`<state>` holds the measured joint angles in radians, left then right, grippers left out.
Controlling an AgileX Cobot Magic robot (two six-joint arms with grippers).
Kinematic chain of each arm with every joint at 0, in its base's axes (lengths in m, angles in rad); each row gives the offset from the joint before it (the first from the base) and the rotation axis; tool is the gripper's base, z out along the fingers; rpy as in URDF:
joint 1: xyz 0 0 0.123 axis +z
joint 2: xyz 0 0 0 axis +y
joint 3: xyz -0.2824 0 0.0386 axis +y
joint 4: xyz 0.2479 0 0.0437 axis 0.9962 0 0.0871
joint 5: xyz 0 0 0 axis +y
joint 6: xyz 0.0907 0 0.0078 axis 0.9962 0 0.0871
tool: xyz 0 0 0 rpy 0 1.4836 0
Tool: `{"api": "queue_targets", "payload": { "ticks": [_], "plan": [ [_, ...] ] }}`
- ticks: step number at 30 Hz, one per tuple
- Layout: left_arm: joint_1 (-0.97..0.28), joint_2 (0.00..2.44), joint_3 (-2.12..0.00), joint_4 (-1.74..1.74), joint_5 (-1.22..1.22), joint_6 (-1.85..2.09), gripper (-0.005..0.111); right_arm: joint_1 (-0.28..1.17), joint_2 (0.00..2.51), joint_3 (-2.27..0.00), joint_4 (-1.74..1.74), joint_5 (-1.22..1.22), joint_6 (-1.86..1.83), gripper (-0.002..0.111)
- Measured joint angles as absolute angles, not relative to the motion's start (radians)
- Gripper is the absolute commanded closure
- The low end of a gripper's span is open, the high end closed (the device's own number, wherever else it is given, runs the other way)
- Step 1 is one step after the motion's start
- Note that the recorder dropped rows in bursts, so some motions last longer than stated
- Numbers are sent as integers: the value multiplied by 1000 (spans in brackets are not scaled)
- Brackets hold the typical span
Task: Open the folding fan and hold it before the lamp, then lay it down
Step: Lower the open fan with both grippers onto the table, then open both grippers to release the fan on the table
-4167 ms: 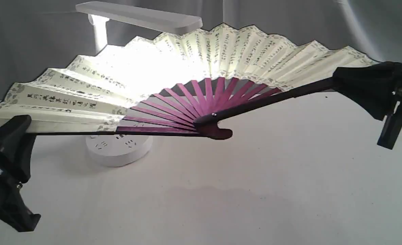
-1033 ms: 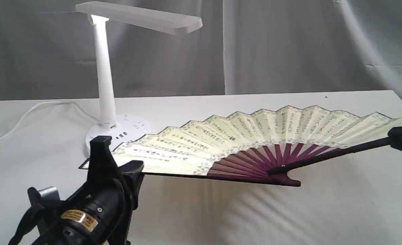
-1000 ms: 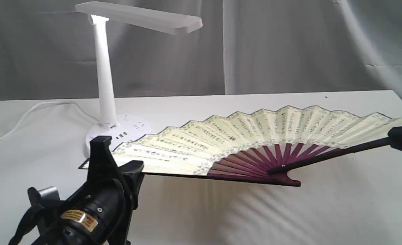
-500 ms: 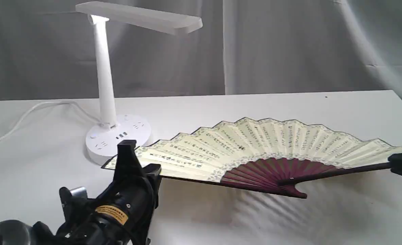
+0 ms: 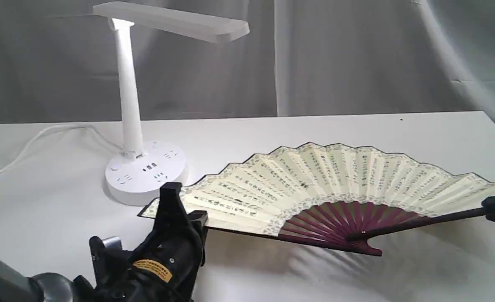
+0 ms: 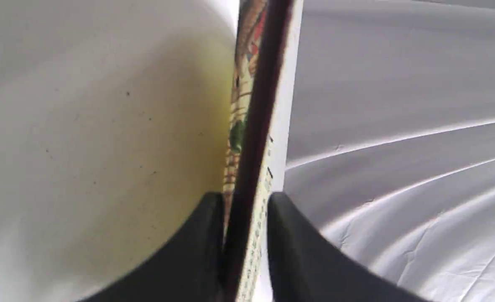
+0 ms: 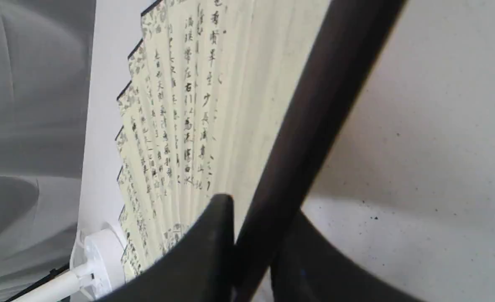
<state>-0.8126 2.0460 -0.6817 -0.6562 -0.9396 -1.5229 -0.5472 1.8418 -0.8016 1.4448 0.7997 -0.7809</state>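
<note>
The folding fan (image 5: 323,180) is spread wide and held low over the white table, its maroon ribs meeting at the pivot near the front. My left gripper (image 5: 180,216) is shut on the fan's left guard, and in the left wrist view my left gripper (image 6: 244,205) has the dark guard (image 6: 256,126) pinched between its pads. At the right edge my right gripper (image 5: 494,207) is shut on the other guard. In the right wrist view that gripper (image 7: 260,214) clamps the guard (image 7: 327,96) beside the leaf (image 7: 180,105). The lamp (image 5: 130,105) stands behind and left of the fan.
The lamp's round base (image 5: 147,172) sits just behind the fan's left tip, and its white cord (image 5: 33,142) runs off to the left. A grey curtain (image 5: 356,63) hangs behind the table. The white table cloth (image 5: 272,277) lies in shadow under the fan.
The fan has come down from in front of the lamp's light and is now lower and nearer the front. Both grippers moved with it, the left one shifting rightward.
</note>
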Motion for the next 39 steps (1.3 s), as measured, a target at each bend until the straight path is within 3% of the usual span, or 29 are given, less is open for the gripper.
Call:
{"api": "queue_targets", "payload": {
  "ticks": [8,12,20,28,39],
  "plan": [
    [-813,2046,-684,-656,-975,-1512,42,-547,1846,-802,1368,727,-829,58],
    [-805,2046,-685,-656,-979,-1382,34,-547,1846,-802,1314,700,-838,44],
    [-803,2046,-688,-610,-981,-1260,35,-547,1846,-802,1305,720,-838,42],
    [-803,2012,-688,-563,-969,-1083,41,-545,1819,-802,1224,734,-804,48],
    [-803,1860,-688,-820,-779,-622,41,-384,1758,-802,1177,725,-796,48]
  ]
}}
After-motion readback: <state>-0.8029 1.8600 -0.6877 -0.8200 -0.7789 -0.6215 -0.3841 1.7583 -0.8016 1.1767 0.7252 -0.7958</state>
